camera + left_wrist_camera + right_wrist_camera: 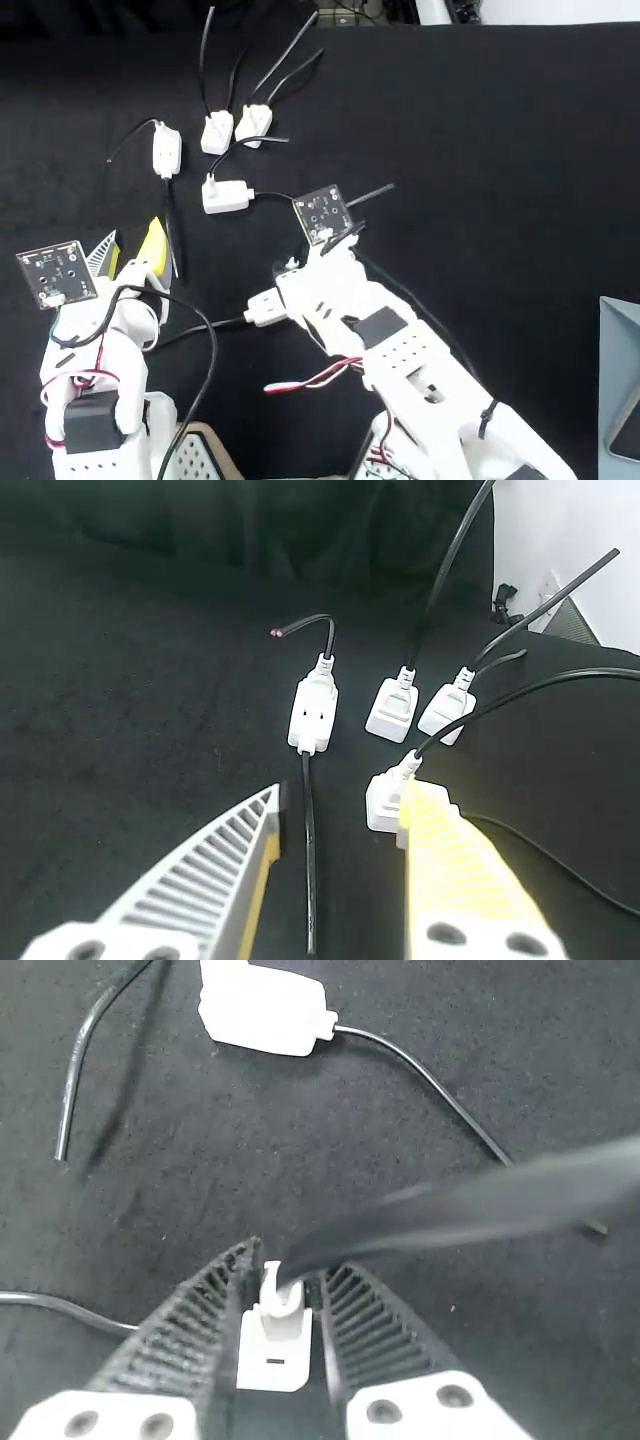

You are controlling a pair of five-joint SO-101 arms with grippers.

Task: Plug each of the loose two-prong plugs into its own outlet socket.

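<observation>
In the high view, on the black cloth surface (500, 150), the white slotted outlet socket (166, 150) lies at 12 o'clock from the left pincer (132, 232). That pincer is spread open to the left of a thin black cord (172, 235). Two white corded blocks (217, 132) sit side by side at 1 o'clock from it, and a third white corded block (225, 195) at 2 o'clock. All lie apart, and I judge the three blocks to be plugs already mated with sockets. Bare room opens toward 9 o'clock, and cords run to the 12 o'clock edge.

In the left wrist view, the socket's slots look empty. The third block sits just beside the yellow finger (450, 870).

In the right wrist view, the right pincer (285, 1265) is clamped on a small white plug (272, 1345), prongs hidden. The third block lies ahead, well apart.
</observation>
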